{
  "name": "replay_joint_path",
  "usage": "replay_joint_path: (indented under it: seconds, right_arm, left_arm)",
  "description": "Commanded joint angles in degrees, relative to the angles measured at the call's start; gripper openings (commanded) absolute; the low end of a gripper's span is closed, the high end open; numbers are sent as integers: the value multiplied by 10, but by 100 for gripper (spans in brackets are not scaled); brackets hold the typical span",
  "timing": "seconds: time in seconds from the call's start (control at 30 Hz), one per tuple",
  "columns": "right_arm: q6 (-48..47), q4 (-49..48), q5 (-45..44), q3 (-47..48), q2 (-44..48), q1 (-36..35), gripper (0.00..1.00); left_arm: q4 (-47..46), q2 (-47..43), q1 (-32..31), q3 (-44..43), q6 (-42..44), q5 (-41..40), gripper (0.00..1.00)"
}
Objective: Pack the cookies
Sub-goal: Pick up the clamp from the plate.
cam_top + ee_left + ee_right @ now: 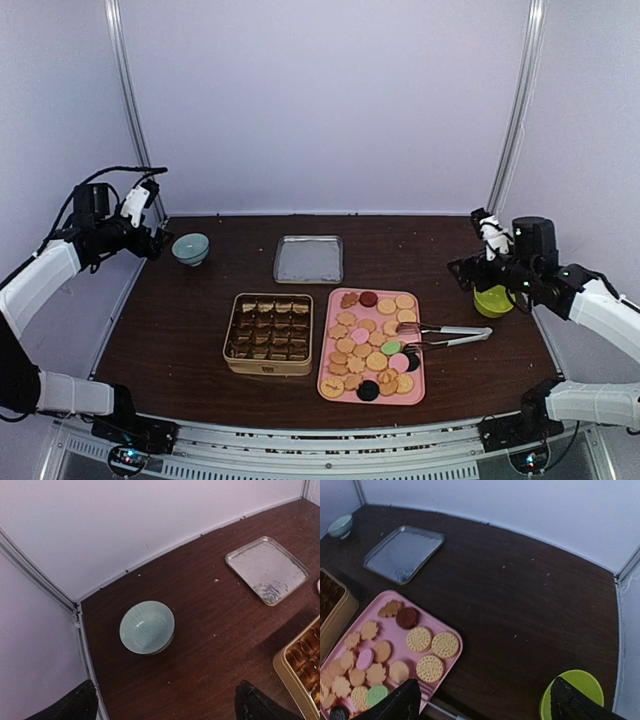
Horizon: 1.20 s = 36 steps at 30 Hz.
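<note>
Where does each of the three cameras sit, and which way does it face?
Top external: high behind the arm bases, looking down over the table; both arms, left gripper and right gripper show.
Left wrist: on the left arm, looking down at the bowl by the far left corner; own fingertips below.
Right wrist: on the right arm, looking down at cookies and green cup; own fingertips below.
Shared: both wrist views show bowl and silver tray.

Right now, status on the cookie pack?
Left gripper open, empty. Right gripper open, empty. Cookies sit on pink tray, beside the tin. Tongs lie across tray's right edge.
</note>
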<state>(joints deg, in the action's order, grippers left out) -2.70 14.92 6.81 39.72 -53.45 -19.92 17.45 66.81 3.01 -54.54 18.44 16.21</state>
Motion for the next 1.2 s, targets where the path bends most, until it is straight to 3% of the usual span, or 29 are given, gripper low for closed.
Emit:
replay_joint_path:
  seconds: [0.0, 0.17, 0.47, 0.87, 1.17]
  right_arm:
    - [-106, 110, 51, -10, -6, -55, 90]
    - [-160, 98, 99, -18, -27, -82, 93]
    - [-251, 177, 103, 70, -179, -88, 88]
    - [-297, 129, 94, 101, -276, -100, 76]
    - [-313, 113, 92, 117, -317, -103, 69]
  left_arm:
    - [126, -15, 4, -21, 58, 73, 98]
    - [219, -20, 0, -46, 79, 120, 98]
    - [419, 17, -14, -134, 154, 113, 98]
    - [438, 112, -114, -217, 123, 104, 98]
    - [447, 140, -142, -234, 131, 121, 98]
